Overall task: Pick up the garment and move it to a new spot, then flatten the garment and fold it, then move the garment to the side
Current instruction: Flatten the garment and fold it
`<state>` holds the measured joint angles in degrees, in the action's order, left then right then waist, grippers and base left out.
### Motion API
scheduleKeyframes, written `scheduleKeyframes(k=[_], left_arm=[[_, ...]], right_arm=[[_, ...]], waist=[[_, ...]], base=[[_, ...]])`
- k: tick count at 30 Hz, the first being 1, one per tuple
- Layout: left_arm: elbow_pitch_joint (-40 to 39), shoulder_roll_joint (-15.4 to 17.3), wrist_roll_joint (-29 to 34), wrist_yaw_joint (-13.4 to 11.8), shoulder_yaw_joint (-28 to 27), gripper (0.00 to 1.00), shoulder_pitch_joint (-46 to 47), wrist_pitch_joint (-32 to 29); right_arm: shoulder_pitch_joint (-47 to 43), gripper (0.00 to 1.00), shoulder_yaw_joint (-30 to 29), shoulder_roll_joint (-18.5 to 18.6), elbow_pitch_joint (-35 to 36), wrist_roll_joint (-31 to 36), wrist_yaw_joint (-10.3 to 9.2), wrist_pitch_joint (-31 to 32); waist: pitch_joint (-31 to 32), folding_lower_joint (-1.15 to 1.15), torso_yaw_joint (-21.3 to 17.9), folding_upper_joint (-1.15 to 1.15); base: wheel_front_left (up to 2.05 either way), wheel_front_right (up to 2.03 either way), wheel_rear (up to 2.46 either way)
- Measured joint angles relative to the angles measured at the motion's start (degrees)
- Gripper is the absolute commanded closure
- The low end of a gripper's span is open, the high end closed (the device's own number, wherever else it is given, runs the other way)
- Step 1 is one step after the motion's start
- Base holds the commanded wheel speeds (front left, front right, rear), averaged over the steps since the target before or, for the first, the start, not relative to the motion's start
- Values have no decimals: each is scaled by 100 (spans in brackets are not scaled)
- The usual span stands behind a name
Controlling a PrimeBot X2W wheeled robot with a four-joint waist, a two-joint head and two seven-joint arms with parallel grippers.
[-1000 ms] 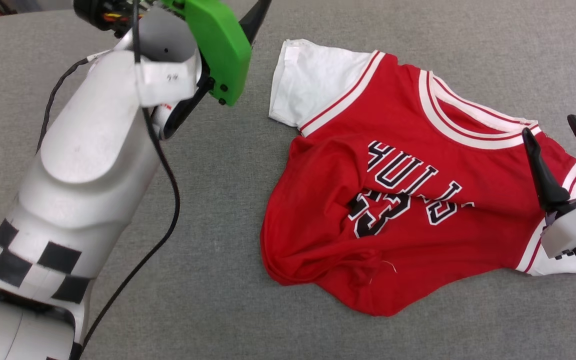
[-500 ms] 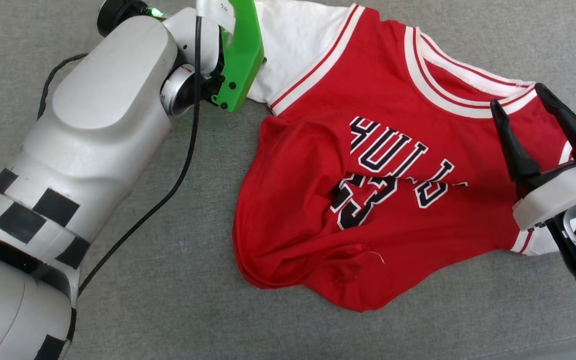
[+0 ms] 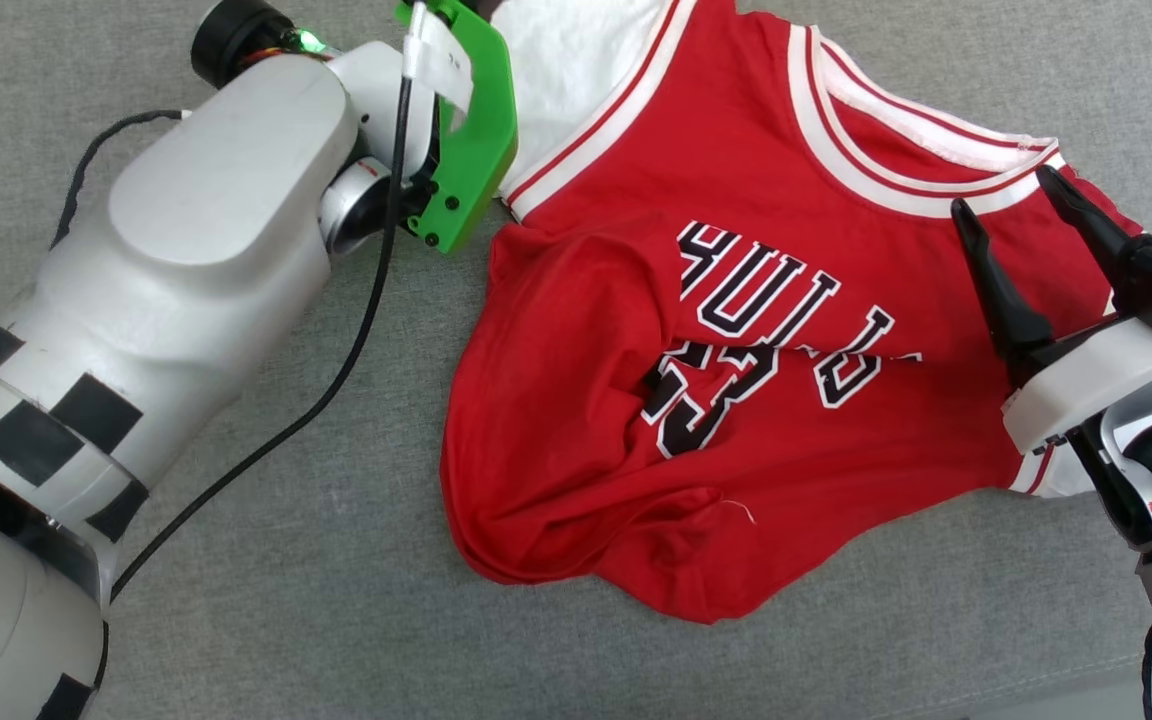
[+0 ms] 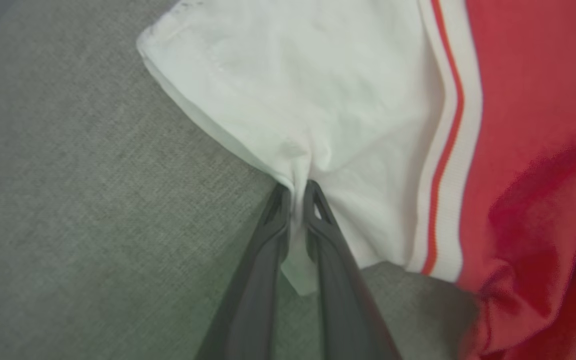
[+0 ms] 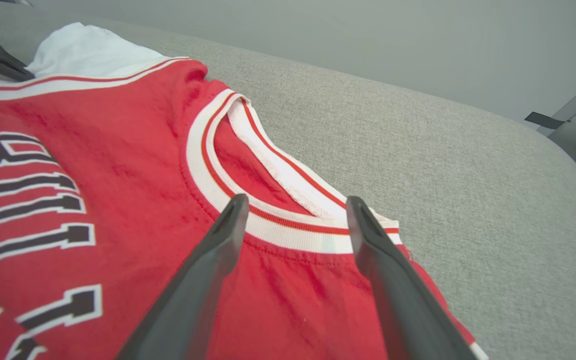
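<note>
The garment (image 3: 736,400), a red jersey with white sleeves and black lettering, lies rumpled on the grey surface. In the left wrist view my left gripper (image 4: 295,192) is shut on the edge of the white sleeve (image 4: 318,100), with cloth bunched between its two fingers. In the head view its fingers are hidden behind the green wrist mount (image 3: 466,130) at the sleeve. My right gripper (image 3: 1006,192) stands open just over the garment's right shoulder. Its fingers straddle the striped collar (image 5: 268,220) with nothing between them.
A grey fabric surface (image 3: 286,550) lies under everything, with bare room left of and in front of the garment. A black cable (image 3: 336,380) runs along my left arm. In the right wrist view the surface curves off at its far right edge (image 5: 568,165).
My left gripper has reached the white sleeve and closed on its edge. The head camera has shifted, so the garment sits higher and further left in view. The right gripper stays open.
</note>
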<state>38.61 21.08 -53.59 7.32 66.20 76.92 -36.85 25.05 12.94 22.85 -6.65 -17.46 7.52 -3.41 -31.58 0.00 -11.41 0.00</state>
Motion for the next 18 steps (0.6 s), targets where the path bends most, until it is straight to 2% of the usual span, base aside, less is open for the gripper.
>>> scheduleKeyframes(k=[4,8,15,18], left_arm=[[-98,46,-10,1,236,100,-77,670],[-305,271,10,1,358,100,-239,1376],[-844,860,9,-30,365,100,-775,2154],[-1138,1212,41,-264,352,100,-1042,2345]], right_arm=[[-40,0,-34,81,-66,-8,0,-12],[-232,0,-135,141,-118,-52,0,-2],[-735,0,-339,177,-156,-60,0,74],[-883,0,-390,170,-152,-55,0,123]], waist=[[177,0,98,0],[431,0,242,0],[941,0,583,0],[1119,0,736,0]], base=[[0,0,0],[0,0,0],[0,0,0],[0,0,0]])
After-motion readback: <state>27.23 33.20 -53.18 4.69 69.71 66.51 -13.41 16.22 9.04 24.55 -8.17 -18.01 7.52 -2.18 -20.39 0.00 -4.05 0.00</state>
